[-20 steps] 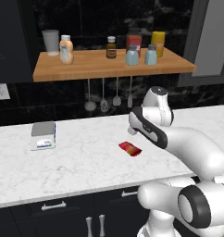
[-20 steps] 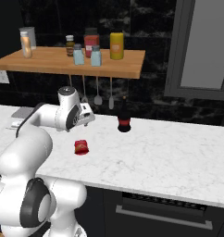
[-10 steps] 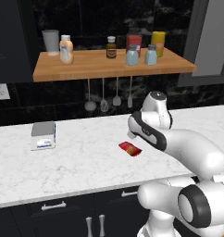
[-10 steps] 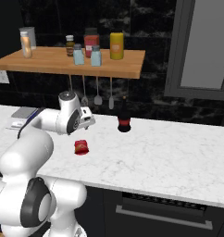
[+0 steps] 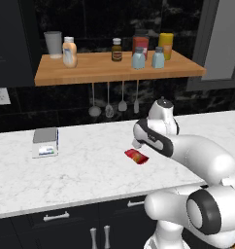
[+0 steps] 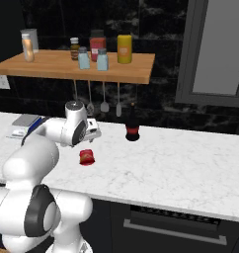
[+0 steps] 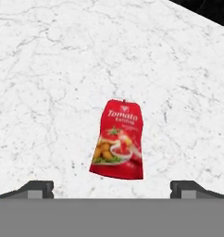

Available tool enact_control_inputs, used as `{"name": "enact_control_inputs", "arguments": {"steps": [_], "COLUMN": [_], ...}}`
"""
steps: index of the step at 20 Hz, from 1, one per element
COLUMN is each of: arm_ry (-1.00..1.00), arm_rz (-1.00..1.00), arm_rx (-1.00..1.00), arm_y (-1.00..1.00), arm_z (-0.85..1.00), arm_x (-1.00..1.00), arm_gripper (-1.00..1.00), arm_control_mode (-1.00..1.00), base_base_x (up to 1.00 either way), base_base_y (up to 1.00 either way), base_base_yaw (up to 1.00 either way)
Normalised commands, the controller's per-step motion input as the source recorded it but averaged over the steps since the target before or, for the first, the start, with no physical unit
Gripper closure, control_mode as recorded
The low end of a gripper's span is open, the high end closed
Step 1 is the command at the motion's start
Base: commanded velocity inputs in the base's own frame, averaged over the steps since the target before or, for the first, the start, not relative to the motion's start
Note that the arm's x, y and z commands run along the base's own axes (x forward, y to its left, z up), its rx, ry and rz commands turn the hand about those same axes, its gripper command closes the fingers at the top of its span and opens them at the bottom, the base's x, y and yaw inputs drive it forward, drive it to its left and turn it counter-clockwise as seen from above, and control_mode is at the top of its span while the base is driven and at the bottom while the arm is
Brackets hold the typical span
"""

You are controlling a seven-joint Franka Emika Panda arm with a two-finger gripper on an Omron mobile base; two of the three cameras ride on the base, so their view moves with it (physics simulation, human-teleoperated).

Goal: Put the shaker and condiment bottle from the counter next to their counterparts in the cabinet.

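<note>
While the pincer (image 7: 112, 187) hangs over the white marble tabletop (image 5: 80, 170), its two dark fingertips (image 7: 37, 187) stand spread wide, w/ nothing between them. Condiment bottle (image 7: 117, 140): a red pack lettered "Tomato", w/ a food picture on its label, lying flat on the tabletop; in the hand view it sits between and just beyond the fingertips, not touching either. Left base view: same bottle (image 5: 137, 156) lies just beside the arm's forward end, toward the tabletop's front edge. Right base view: bottle (image 6: 86, 157) lies below the hand, apart from a dark bottle w/ red label (image 6: 132, 128) standing farther back near the wall.

Wooden shelf, i.e. the cabinet (image 5: 114, 73), hangs on the dark wall above the bottle. On it: two pale blue shakers (image 5: 138, 58) side by side, w/ a small brown bottle (image 5: 117, 50), a red-labelled jar (image 5: 141, 42) and a yellow bottle (image 5: 165, 45) close by; a grey cup (image 5: 53, 44) and a pale bottle (image 5: 69, 52) toward the shelf's far end. Utensils (image 5: 109, 99) hang under the shelf. A small scale (image 5: 45, 142) rests on the tabletop, well apart from the bottle.
</note>
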Motion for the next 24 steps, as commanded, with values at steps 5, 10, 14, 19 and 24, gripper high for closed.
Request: {"name": "enact_control_inputs", "arguments": {"steps": [5, 10, 14, 19, 24], "arm_ry": [0.10, 0.06, 0.02, 0.01, 0.00], "arm_rz": [0.00, 0.00, -0.01, -0.01, 0.00], "arm_rx": [0.08, 0.00, -0.06, -0.07, -0.04], "arm_y": [0.01, 0.05, 0.17, 0.18, 0.06], "arm_z": [-0.17, -0.18, -0.26, -0.33, -0.28], "arm_x": [0.10, 0.20, 0.21, 0.17, 0.18], "arm_gripper": [-1.00, -1.00, -1.00, -1.00, -1.00], "arm_control_mode": [-1.00, -1.00, -1.00, -1.00, -1.00], "base_base_x": [0.00, 0.00, 0.00, 0.00, 0.00], "base_base_y": [0.00, 0.00, 0.00, 0.00, 0.00], "base_base_yaw": [0.00, 0.00, 0.00, 0.00, 0.00]}}
